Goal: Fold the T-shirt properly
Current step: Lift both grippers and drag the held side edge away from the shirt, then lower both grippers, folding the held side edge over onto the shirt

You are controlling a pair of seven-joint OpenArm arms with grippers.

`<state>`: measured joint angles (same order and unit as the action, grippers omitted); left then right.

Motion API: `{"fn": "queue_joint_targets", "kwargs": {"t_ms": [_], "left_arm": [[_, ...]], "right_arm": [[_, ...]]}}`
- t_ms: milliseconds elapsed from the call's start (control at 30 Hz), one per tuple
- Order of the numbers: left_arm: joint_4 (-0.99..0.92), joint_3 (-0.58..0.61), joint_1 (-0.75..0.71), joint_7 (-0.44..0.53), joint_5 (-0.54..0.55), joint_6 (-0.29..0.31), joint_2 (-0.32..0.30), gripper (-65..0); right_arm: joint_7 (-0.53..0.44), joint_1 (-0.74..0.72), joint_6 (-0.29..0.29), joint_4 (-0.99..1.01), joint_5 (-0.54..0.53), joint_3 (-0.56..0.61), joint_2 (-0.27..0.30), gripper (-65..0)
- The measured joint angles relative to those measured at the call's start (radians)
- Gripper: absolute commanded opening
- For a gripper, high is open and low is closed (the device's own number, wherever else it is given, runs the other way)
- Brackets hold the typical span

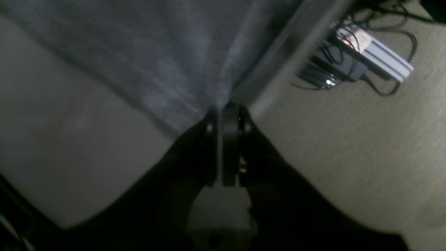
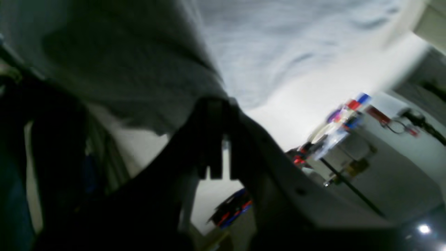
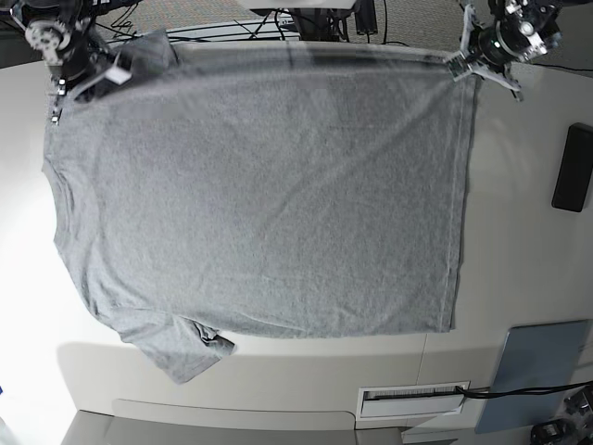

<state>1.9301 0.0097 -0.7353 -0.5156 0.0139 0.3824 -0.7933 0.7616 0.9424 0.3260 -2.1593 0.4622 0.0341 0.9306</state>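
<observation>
The heather-grey T-shirt (image 3: 269, 204) is spread wide with its plain side up, neck (image 3: 51, 176) toward the left and one sleeve (image 3: 181, 352) crumpled at the lower left. My left gripper (image 3: 460, 65) is at the top right of the base view, shut on the shirt's hem corner. In the left wrist view its jaws (image 1: 221, 109) pinch taut grey cloth (image 1: 167, 59). My right gripper (image 3: 109, 76) at the top left is shut on the shoulder and sleeve area. Blurred grey fabric (image 2: 139, 69) drapes over its fingers (image 2: 212, 115) in the right wrist view.
A black flat device (image 3: 573, 169) lies at the right edge of the table. A blue-grey pad (image 3: 533, 375) sits at the lower right, beside a white labelled slot (image 3: 412, 399). An aluminium bar with cables (image 1: 376, 52) lies off the table's edge near the left arm.
</observation>
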Motion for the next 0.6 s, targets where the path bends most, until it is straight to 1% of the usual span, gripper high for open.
{"fn": "queue_joint_targets", "kwargs": {"t_ms": [67,133,267,333,500,600], "left_arm": [[-0.002,-0.031,0.022,-0.006,0.053,0.0,-0.002,-65.0],[-0.002,-0.056,0.052,-0.005,0.07,0.0,0.004,-65.0],[-0.003,-0.076,0.102,-0.005,0.075,-0.008,0.024,-65.0],[-0.015,-0.076,0.132,-0.005,0.075,-0.019,0.045,-65.0],[-0.076,-0.076,0.199,0.01,0.075,-0.012,0.097,-65.0],[-0.108,-0.075,0.229,0.023,0.075,-0.004,0.106,-65.0]], "right_arm": [[-0.018,-0.043,-0.001,0.0,-0.037,0.001,0.0,-65.0],[-0.036,-0.084,-0.001,0.008,-0.053,0.001,-0.004,-65.0],[-0.048,-0.164,0.003,0.045,-0.076,0.002,-0.006,-65.0],[-0.065,-0.201,0.001,0.058,-0.103,0.002,-0.006,-65.0],[-0.095,-0.276,0.035,0.084,-0.153,0.002,-0.011,-65.0],[-0.116,-0.322,0.04,0.104,-0.16,0.003,-0.011,-65.0]]}}
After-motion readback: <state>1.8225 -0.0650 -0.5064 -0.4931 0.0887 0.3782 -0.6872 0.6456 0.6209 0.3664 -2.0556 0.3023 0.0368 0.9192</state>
